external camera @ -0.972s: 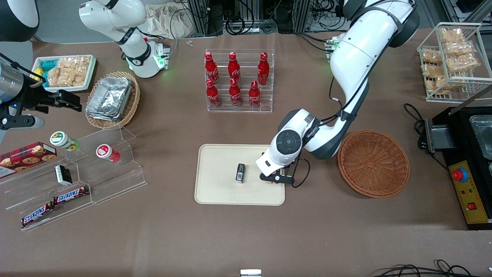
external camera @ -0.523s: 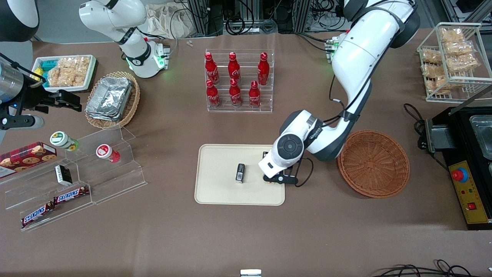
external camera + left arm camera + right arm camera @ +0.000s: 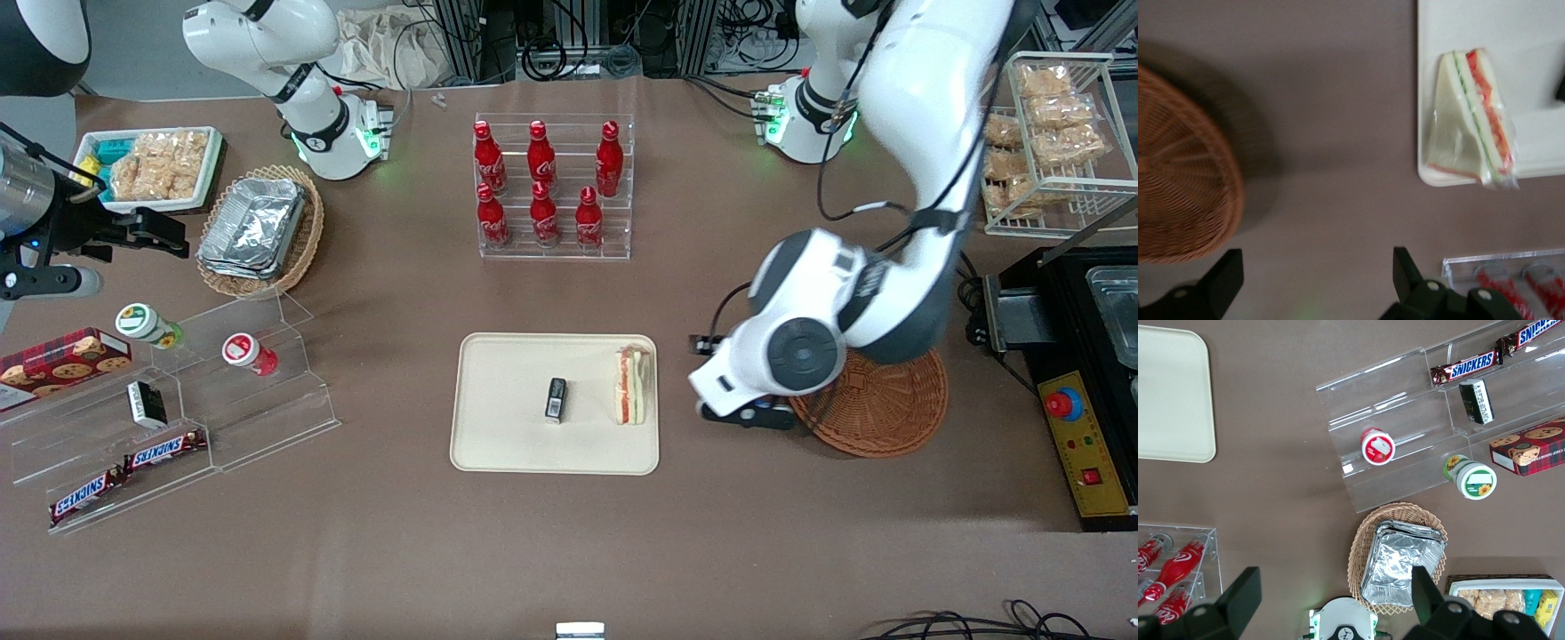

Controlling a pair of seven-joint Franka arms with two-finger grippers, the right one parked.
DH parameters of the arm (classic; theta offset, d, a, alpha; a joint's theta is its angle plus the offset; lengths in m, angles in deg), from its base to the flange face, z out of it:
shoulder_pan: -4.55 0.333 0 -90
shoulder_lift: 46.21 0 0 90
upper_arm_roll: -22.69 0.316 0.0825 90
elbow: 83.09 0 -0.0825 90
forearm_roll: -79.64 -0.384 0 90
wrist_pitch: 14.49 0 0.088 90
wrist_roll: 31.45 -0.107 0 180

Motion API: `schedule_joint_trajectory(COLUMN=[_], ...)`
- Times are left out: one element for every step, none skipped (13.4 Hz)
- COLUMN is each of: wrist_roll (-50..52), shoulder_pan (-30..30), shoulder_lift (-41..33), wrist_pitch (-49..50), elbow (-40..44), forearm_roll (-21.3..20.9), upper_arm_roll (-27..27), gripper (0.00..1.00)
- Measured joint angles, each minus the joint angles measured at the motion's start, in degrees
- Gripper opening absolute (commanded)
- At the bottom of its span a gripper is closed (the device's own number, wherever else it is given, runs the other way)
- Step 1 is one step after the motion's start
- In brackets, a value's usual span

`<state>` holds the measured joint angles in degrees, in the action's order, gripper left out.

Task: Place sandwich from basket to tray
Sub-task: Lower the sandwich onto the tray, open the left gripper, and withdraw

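Note:
The sandwich [image 3: 632, 385], a white wedge with red and green layers in clear wrap, lies on the cream tray [image 3: 507, 436] along the rim nearest the basket. In the left wrist view the sandwich [image 3: 1475, 123] rests at a corner of the tray [image 3: 1511, 27]. My gripper [image 3: 745, 414] hangs open above bare table between the tray and the reddish-brown wicker basket [image 3: 876, 418], whose farther part is hidden by the arm. The wrist view shows the gripper [image 3: 1315, 273] with its jaws wide apart and nothing between them, and the basket [image 3: 1178, 180] beside it holds nothing visible.
A small black packet [image 3: 556, 398] lies mid-tray. A clear rack of red bottles [image 3: 553, 187] stands farther from the camera. Toward the parked arm's end are a stepped acrylic shelf [image 3: 222, 400] and a foil-container basket [image 3: 258, 227]. A black machine [image 3: 1085, 373] sits beside the basket.
The gripper has let go of the sandwich, which now lies in full view on the tray. It has swung away from the tray toward the basket.

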<state>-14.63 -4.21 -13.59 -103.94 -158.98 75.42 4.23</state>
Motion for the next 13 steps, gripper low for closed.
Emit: schedule_joint_trajectory(wrist_roll=[-3.6,-7.7,-11.9,-15.7,-18.9,-21.3,-23.1,-24.1,-24.1,-23.0,-21.0,-19.2,-18.1], shoulder_pan=[2.0,4.0,6.0,8.1,10.4,12.9,15.3,17.4,18.9,19.9,20.4,20.6,20.6], shoulder_lift=[-2.3,-4.6,-7.0,-9.3,-11.5,-13.5,-15.3,-16.9,-18.0,-18.7,-18.9,-18.9,-18.9], wrist_pitch=[2.2,4.1,5.9,7.3,8.2,8.6,8.7,8.7,8.7,8.7,8.7,8.7,8.7], elbow=[0.0,0.0,0.0,0.0,0.0,0.0,0.0,0.0,0.0,0.0,0.1,0.1,0.1], forearm_roll=[0.1,0.1,0.1,0.1,0.1,0.1,0.1,0.0,0.0,0.0,0.0,0.0,0.0], upper_arm_roll=[0.0,0.1,0.1,0.2,0.4,0.4,0.5,0.7,1.4,2.5,3.6,4.5,4.9], gripper=[0.99,0.99,0.99,0.99,0.99,0.99,0.99,0.99,0.99,0.99,0.99,0.99,0.99])
